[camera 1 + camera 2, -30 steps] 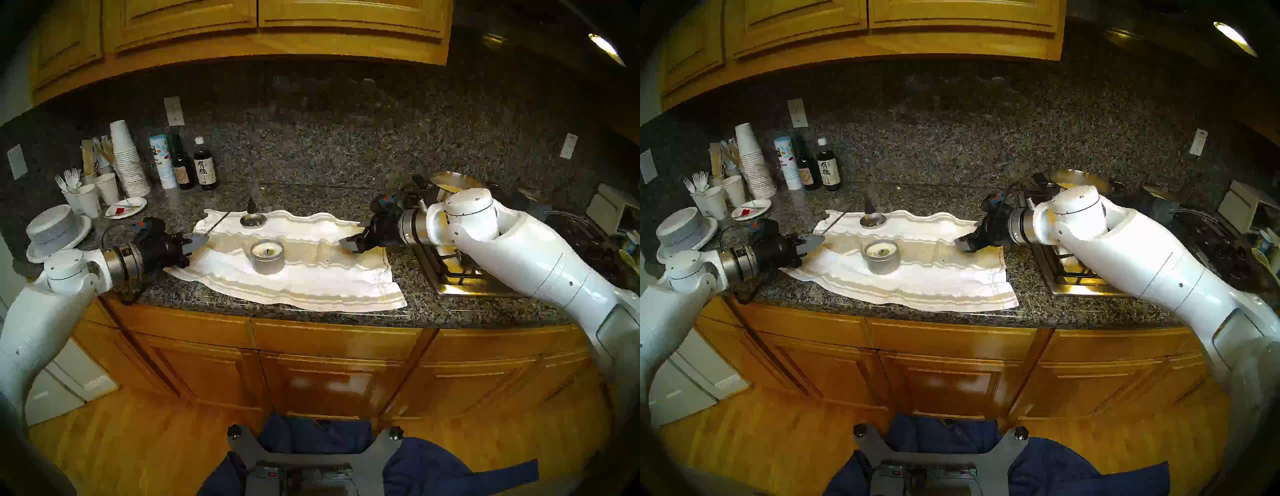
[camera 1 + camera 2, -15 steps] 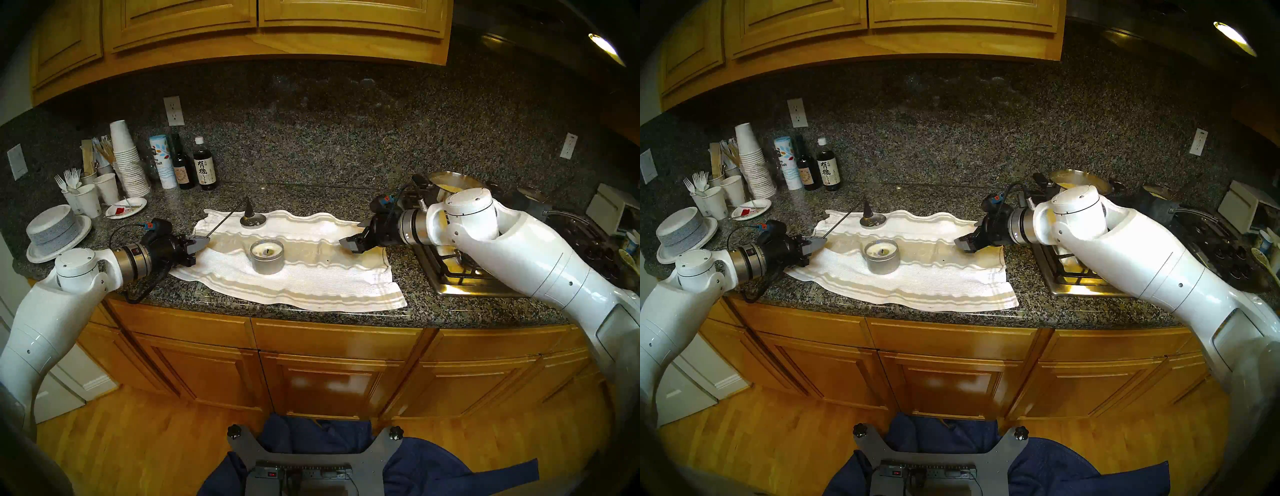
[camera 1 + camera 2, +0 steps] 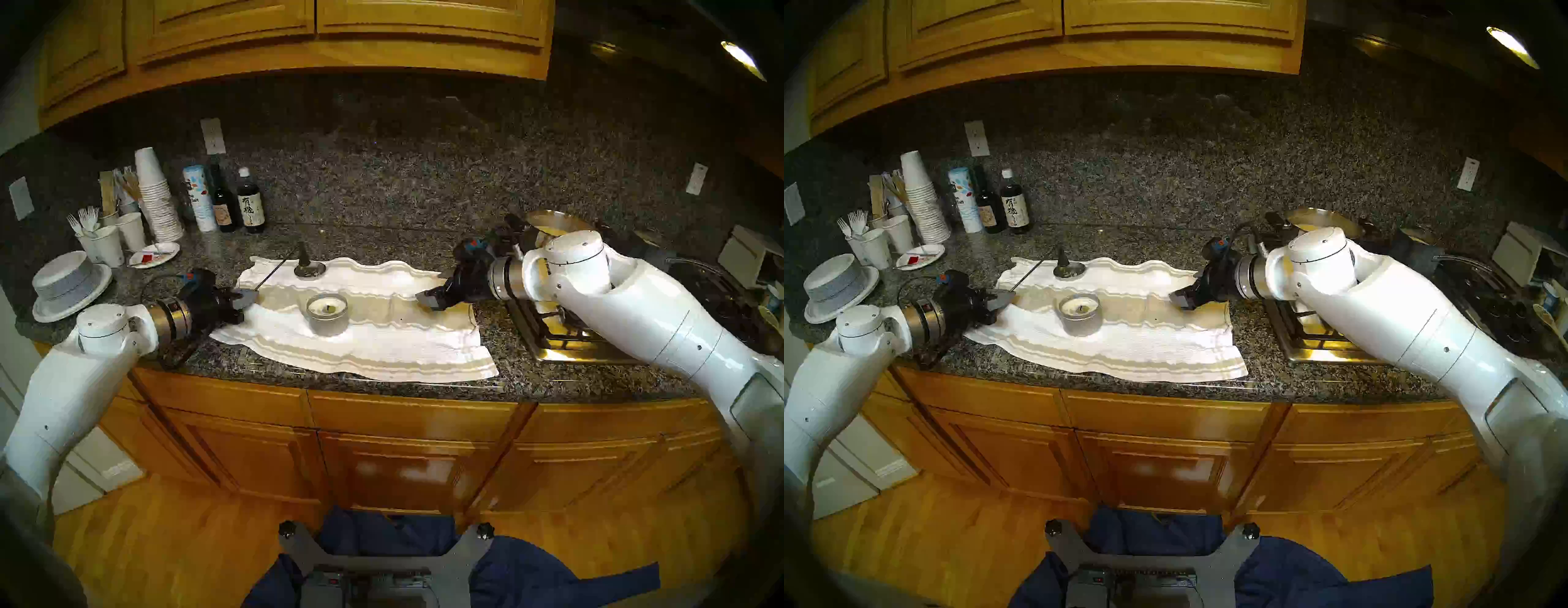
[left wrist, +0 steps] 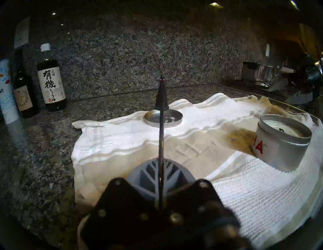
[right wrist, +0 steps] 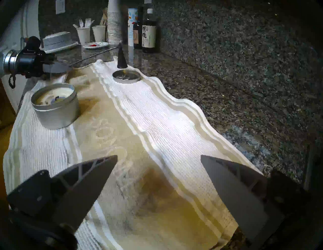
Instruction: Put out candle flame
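Left arm (image 3: 106,339) advanced; candle (image 3: 327,314) right of jaws

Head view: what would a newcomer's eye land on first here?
The white towel spread across the granite counter, with the open silver candle tin at its middle. At the towel's left edge the left gripper is shut on the snuffer, whose black cone is just over the flat silver dish. The right gripper hangs open.

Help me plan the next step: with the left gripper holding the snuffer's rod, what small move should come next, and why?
Probably lower the snuffer's cone onto the silver lid and let go of the rod. The left gripper is shut on the rod's end, and the cone is just over the lid, well clear of the wick. No flame is discernible. The right gripper hangs open, away from the candle.
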Robot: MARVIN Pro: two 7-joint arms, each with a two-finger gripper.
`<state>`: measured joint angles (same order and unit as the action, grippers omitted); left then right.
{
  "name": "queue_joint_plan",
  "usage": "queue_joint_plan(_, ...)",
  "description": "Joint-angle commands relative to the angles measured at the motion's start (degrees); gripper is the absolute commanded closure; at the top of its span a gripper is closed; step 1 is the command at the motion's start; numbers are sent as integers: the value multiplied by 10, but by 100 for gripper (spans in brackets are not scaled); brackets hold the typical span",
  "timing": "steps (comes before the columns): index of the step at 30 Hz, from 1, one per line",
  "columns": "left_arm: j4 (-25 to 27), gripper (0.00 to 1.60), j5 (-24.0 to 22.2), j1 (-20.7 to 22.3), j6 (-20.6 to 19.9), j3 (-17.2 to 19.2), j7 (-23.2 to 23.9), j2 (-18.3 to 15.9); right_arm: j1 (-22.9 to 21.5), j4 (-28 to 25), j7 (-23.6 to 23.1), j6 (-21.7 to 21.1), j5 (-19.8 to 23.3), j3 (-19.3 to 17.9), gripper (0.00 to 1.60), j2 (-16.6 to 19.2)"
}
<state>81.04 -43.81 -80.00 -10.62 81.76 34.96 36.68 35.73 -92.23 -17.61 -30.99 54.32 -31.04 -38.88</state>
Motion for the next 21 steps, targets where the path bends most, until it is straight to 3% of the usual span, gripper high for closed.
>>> queue_joint_plan(1, -3, 160, 4, 45, 3, 1, 9, 1, -21, -4, -1, 6, -1, -16, 0, -1)
queue_joint_plan(21, -22, 155, 24, 62, -5, -15, 27, 2, -21, -4, -1, 7, -1, -16, 0, -1)
